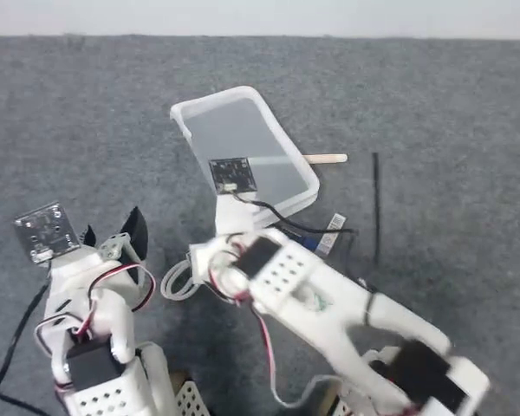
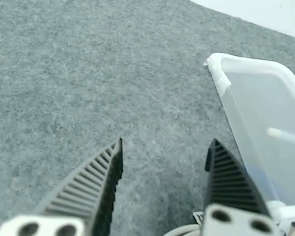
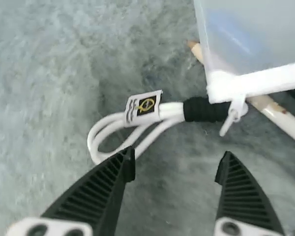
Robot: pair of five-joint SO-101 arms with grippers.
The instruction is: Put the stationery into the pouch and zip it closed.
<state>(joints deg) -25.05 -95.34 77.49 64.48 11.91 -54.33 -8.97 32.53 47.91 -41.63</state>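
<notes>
Left end effector: wide apart, empty; pouch to far right. Right end effector: wide apart, empty; cord loop of pouch just beyond.

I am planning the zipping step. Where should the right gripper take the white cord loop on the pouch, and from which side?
Grip the white cord loop next to its black wrap, where the strands run close together. It lies flat on the carpet, so probably come from above, right gripper open across the strands.
</notes>
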